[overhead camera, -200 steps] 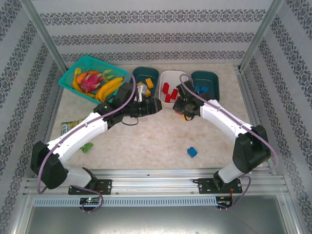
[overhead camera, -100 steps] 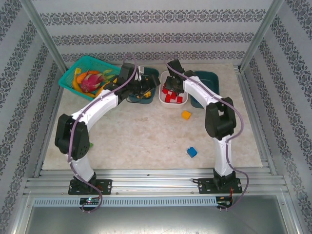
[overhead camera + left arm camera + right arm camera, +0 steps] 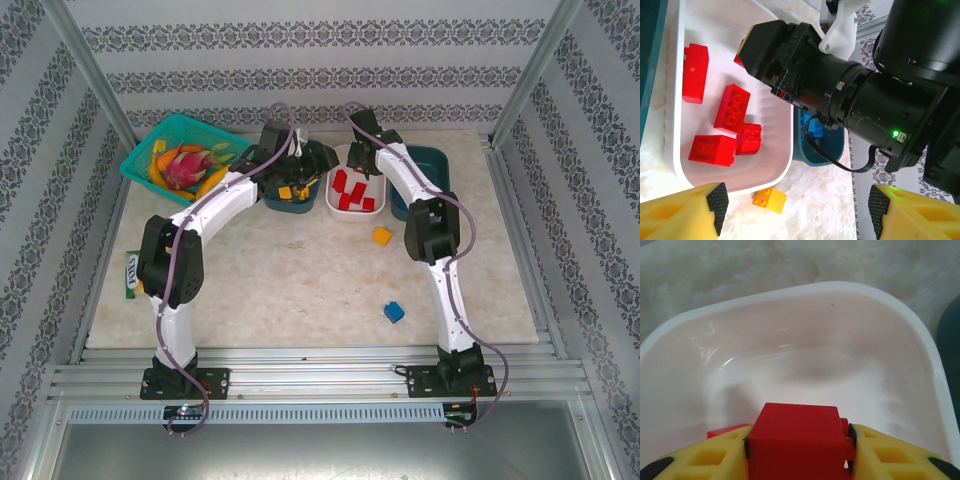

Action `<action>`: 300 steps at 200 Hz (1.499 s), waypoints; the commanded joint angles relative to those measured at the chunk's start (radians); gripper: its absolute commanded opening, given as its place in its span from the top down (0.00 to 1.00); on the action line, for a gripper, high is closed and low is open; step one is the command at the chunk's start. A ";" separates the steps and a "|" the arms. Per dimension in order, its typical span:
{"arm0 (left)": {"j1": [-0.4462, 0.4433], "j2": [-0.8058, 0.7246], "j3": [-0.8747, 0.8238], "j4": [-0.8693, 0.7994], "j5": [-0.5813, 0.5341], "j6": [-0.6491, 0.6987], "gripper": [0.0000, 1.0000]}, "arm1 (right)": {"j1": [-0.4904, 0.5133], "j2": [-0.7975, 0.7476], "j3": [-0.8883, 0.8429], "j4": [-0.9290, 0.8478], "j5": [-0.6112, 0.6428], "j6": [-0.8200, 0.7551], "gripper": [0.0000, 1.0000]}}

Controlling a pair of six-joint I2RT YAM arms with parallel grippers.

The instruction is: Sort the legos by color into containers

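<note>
My right gripper (image 3: 797,462) is clamped on a red lego (image 3: 796,440) over the white tub (image 3: 790,292). My left gripper (image 3: 795,207) is spread wide and empty near that tub. 1 orange lego (image 3: 381,236) and 1 blue lego (image 3: 393,312) lie loose on the table (image 3: 300,280).

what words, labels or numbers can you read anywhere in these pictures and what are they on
No text here can be read.
Green snack packet: it carries print, but too small and blurred to read.
Red plastic brick gripped in the right claw: no lettering shows on its faces.
</note>
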 commanded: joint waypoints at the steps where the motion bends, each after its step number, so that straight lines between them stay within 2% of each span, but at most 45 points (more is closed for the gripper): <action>1: 0.010 0.012 0.048 0.011 0.023 0.020 0.24 | -0.010 0.042 0.071 -0.063 -0.010 -0.018 0.53; 21: 0.010 0.016 0.061 -0.004 0.029 0.022 0.24 | -0.013 0.054 0.098 -0.080 -0.028 -0.012 0.50; 70: 0.001 0.009 0.069 -0.040 0.038 0.044 0.25 | -0.013 0.013 0.099 -0.087 -0.064 -0.010 0.32; 104: -0.014 -0.011 0.072 -0.072 0.037 0.069 0.25 | -0.014 -0.101 0.068 -0.079 -0.087 -0.011 0.29; 121: -0.033 -0.024 0.077 -0.111 0.031 0.101 0.26 | -0.012 -0.225 -0.042 -0.041 -0.089 -0.006 0.30; 153: -0.091 -0.045 0.073 -0.188 0.008 0.171 0.27 | -0.007 -0.571 -0.435 0.091 -0.110 0.009 0.32; 189: -0.171 -0.050 0.056 -0.242 -0.044 0.230 0.29 | 0.005 -0.951 -0.828 0.059 -0.146 0.041 0.35; 212: -0.234 -0.029 0.055 -0.257 -0.088 0.258 0.29 | 0.018 -1.181 -1.037 -0.024 -0.209 0.084 0.35; 237: -0.299 0.021 0.073 -0.279 -0.155 0.279 0.30 | 0.033 -1.393 -1.198 -0.166 -0.290 0.101 0.31; 265: -0.371 0.096 0.131 -0.318 -0.282 0.321 0.29 | 0.022 -1.618 -1.301 -0.310 -0.358 0.124 0.25; 300: -0.458 0.226 0.280 -0.407 -0.519 0.371 0.26 | 0.006 -1.702 -1.344 -0.443 -0.431 0.065 0.22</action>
